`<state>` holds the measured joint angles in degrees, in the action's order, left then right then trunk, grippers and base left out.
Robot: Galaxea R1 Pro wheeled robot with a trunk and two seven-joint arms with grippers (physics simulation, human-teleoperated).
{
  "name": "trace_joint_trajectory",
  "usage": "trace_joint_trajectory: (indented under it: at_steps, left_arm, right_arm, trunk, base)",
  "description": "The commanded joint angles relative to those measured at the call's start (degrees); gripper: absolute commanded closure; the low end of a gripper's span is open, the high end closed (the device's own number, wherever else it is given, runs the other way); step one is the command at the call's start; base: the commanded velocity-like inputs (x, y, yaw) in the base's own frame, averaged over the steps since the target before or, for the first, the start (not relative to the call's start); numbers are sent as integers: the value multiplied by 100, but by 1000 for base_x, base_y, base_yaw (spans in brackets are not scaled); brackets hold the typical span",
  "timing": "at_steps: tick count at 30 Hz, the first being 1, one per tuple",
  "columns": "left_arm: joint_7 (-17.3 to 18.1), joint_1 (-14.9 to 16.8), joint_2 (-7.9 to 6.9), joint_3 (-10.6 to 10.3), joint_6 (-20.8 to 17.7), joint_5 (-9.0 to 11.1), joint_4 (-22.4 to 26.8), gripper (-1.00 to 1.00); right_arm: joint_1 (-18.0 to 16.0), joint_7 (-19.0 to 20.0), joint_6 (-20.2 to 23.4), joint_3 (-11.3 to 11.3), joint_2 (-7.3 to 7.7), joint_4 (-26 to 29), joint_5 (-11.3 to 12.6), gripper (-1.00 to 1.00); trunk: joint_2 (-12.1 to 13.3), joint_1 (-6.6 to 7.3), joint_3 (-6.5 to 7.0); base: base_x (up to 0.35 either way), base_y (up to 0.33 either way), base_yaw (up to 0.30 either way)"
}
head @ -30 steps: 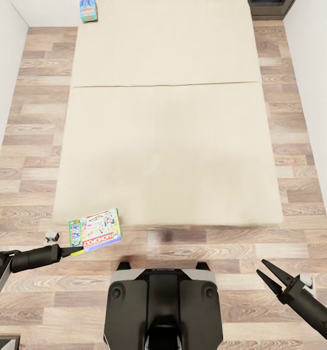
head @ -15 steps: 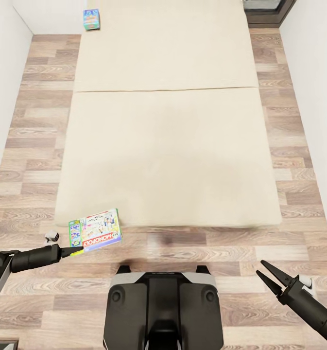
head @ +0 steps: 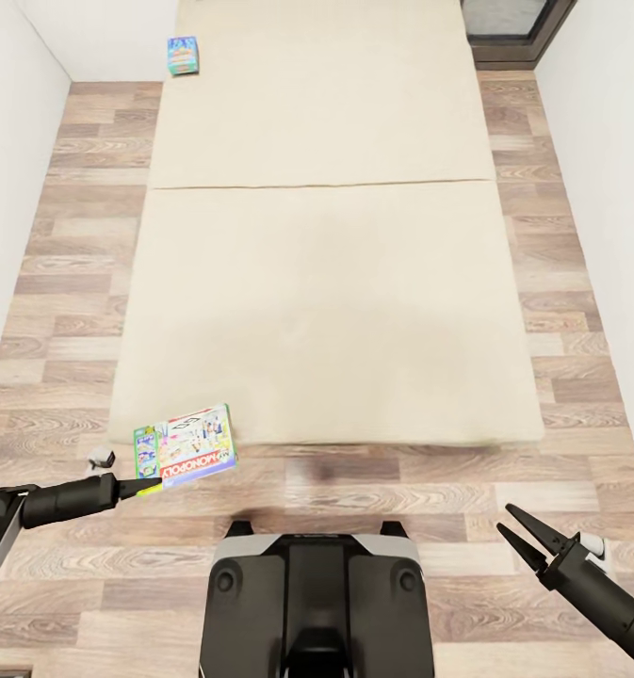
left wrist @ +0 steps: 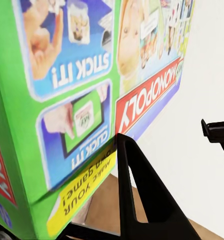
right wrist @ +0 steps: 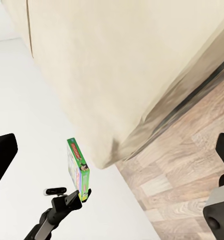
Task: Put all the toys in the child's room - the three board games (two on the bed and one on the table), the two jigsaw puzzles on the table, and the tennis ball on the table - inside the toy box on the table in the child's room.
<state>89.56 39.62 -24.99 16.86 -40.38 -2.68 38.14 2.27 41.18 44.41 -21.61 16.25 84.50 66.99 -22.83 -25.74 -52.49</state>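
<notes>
The Monopoly board game (head: pixel 186 446) sat in the lower left of the head view, held out past the near corner of the bed (head: pixel 326 226) and over the wood-plank floor (head: pixel 561 282), pinched at one corner by the left claw (head: pixel 143 488), which was clenched on the box edge. In the left wrist view the box (left wrist: pixel 87 85) filled most of the frame, with one dark finger (left wrist: pixel 141 190) lying across its yellow-printed corner, so the hold looked like a thin bite on an edge rather than a grip across the body. That was the main risk as I judged it: a wide flat box held by a corner can pivot or slide out when the base turns or the arm swings, and it would drop to the floor, where picking it up flat would be awkward. In the right wrist view the box (right wrist: pixel 78 170) hung edge-on beside the mattress corner, close enough that a careless swing could clip the bed. The right claw (head: pixel 526 537), at the lower right of the head view, was spread apart and carried nothing. The small blue board game (head: pixel 182 55) lay at the upper left of the frame, on the far corner of the bed, well apart from both claws and not yet collected.
</notes>
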Motion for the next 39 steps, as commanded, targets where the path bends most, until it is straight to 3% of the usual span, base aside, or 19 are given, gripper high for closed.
trace_joint_trajectory:
  at_steps: [1, 39]
  left_arm:
    - [44, 2, 5, 10, -46, -30, 1, 100]
    - [44, 2, -57, 10, -47, -26, 1, 100]
  right_arm:
    - [2, -1, 33, -6, 1, 4, 23, -100]
    - [14, 48, 33, -10, 1, 5, 15, -100]
  trunk:
    - [-9, -4, 4]
    - [-9, -4, 367]
  base:
    - [0, 0, 0]
    - [0, 0, 0]
